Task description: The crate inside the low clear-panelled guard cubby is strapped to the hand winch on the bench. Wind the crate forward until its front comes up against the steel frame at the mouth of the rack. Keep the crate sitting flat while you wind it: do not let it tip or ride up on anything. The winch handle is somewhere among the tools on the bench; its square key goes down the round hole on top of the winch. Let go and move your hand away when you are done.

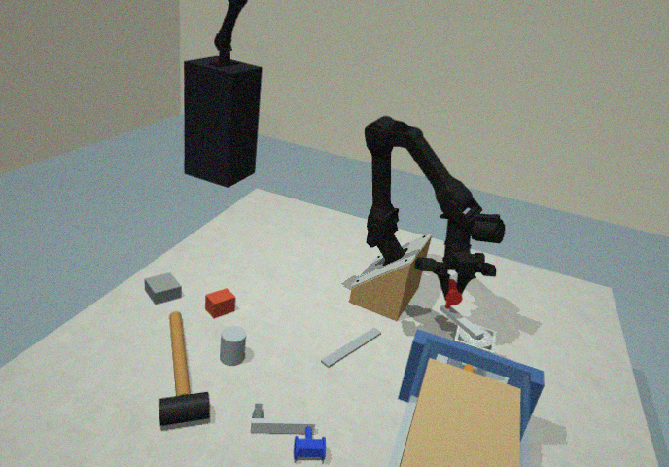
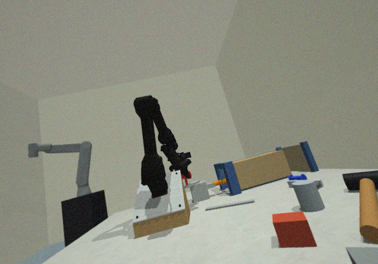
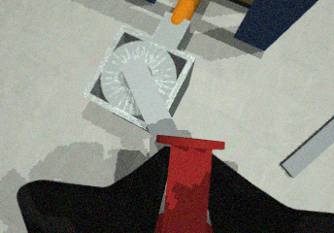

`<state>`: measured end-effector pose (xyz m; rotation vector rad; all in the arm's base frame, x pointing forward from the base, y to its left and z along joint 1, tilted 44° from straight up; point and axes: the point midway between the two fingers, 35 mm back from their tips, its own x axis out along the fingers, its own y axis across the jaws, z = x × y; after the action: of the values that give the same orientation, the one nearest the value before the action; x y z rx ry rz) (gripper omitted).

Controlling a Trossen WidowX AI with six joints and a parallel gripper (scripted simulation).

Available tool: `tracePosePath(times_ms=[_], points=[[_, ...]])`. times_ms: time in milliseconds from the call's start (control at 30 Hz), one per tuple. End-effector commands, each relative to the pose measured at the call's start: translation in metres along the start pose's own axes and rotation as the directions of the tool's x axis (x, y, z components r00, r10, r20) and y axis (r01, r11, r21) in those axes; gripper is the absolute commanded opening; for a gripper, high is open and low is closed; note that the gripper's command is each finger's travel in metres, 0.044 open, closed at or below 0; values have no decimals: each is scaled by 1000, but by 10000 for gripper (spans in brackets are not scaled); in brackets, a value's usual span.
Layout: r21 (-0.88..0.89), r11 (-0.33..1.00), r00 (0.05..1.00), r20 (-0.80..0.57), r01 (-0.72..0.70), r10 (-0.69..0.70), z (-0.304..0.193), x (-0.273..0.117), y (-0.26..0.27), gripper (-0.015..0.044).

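My gripper (image 1: 452, 292) (image 3: 185, 153) is shut on the red knob of the winch handle (image 1: 463, 323) (image 3: 148, 97). The grey handle arm lies across the top of the winch (image 2: 199, 191) (image 3: 162, 63), and its far end is over the winch's middle; the key itself is hidden. An orange strap (image 1: 469, 368) (image 2: 218, 182) (image 3: 184, 10) runs from the winch toward the blue frame (image 1: 484, 359) (image 2: 232, 179). The wood-coloured crate (image 1: 468, 418) (image 2: 261, 168) sits in the cubby, looking flat, its front close behind the frame. I cannot tell whether they touch.
A grey crank with a blue knob (image 1: 309, 448) (image 2: 297, 177) lies left of the cubby in the top view. A flat bar (image 1: 350, 347) (image 2: 229, 204) lies farther back and to the right of the crank; a grey cylinder (image 1: 232, 345), a red block (image 1: 220, 303), a grey block (image 1: 162, 288) and a mallet (image 1: 184, 410) lie farther left.
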<state>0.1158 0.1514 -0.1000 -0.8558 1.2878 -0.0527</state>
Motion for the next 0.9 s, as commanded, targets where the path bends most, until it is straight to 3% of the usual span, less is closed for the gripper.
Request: tracePosePath(times_ms=[0,867], points=[[8,999,999,17,36,-36,8,6,-14,0],[9,999,999,19,38,-39,39,19,-38,0]])
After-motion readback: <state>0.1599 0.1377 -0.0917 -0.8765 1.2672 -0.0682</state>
